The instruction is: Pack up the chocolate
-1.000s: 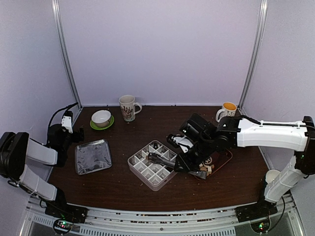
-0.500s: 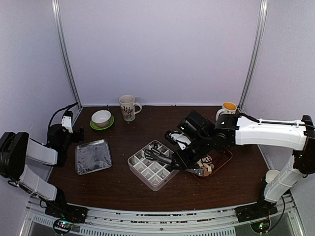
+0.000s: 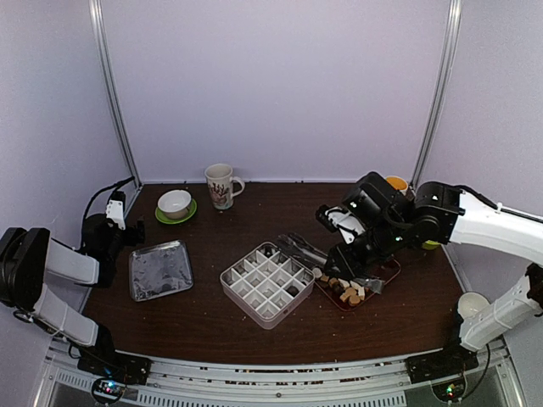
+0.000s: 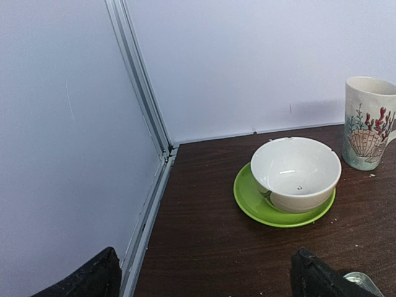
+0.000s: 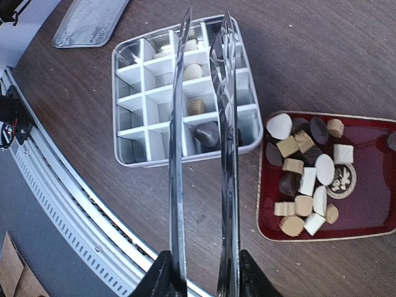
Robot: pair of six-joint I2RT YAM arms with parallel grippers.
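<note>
My right gripper clamps the tongs, tips apart and empty. Most chocolate lies on the red tray near the right edge of the table; some sits in the divided box. My left gripper gapes wide.

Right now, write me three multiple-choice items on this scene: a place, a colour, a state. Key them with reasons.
1. The loose chocolates lie:
A) in a mug
B) on the red tray
C) on bare wood

2. The saucer under the bowl is:
A) green
B) blue
C) yellow

3. The tongs in the right gripper are:
A) clamped on a chocolate
B) lying flat
C) empty, tips apart

B: the right wrist view shows them heaped on the tray.
A: its rim shows green.
C: nothing sits between the tips.
</note>
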